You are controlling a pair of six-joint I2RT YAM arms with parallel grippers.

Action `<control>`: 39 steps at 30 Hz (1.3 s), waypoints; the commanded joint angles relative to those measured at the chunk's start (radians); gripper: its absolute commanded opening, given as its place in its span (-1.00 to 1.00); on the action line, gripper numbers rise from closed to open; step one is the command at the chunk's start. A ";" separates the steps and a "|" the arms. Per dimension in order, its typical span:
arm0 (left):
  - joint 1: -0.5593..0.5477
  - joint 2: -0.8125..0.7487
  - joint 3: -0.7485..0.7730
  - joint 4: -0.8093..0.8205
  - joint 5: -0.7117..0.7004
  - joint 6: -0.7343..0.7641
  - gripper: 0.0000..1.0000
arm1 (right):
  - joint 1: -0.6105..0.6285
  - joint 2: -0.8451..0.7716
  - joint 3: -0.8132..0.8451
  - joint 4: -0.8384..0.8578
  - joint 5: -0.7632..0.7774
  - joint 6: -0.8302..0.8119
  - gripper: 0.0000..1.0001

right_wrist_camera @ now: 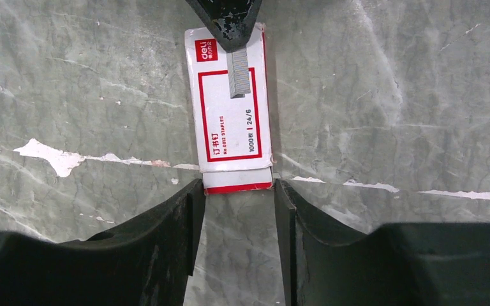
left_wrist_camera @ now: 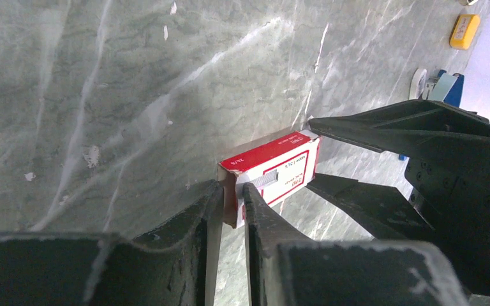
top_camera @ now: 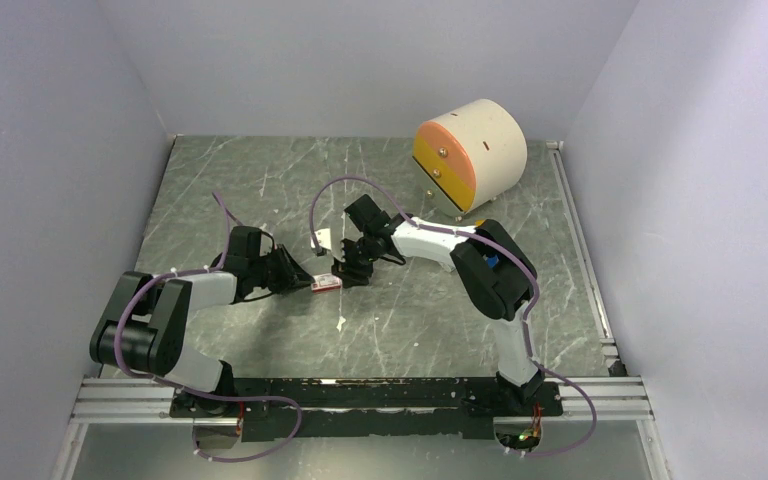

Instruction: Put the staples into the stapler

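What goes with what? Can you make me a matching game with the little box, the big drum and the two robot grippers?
1. staple box
2. round drum
3. left gripper
4. right gripper

a. beige, with an orange and yellow face
b. red and white
c. straddles the box's red-striped end
d. pinches the box's logo end

Pairs: 1-b, 2-a, 3-d, 4-c

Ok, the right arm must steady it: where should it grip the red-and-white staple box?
Probably grip the staple box at its free short end, right fingers across its width, coming lengthways along the table: it lies flat, left fingers hold the other end.
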 commanded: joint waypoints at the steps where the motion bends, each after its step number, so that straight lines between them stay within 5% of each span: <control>1: 0.005 -0.019 0.005 0.007 -0.013 0.017 -0.54 | -0.002 0.006 -0.016 0.004 -0.005 -0.022 0.01; 6: 0.005 -0.019 0.005 0.014 -0.005 0.020 -0.56 | 0.004 0.012 -0.008 -0.003 -0.020 -0.036 0.18; 12: 0.005 -0.028 0.014 0.009 0.001 0.026 -0.56 | 0.005 0.015 -0.011 -0.008 -0.011 -0.038 -0.14; 19: 0.005 -0.042 -0.003 0.027 0.029 0.017 -0.27 | 0.005 0.001 -0.038 0.045 0.007 -0.015 -0.15; 29: 0.005 -0.067 -0.034 0.062 0.038 0.006 -0.65 | 0.004 0.000 -0.041 0.050 0.011 -0.013 -0.14; 39: 0.005 -0.028 -0.037 0.058 0.038 0.014 -0.53 | 0.005 -0.004 -0.047 0.066 -0.002 -0.005 -0.03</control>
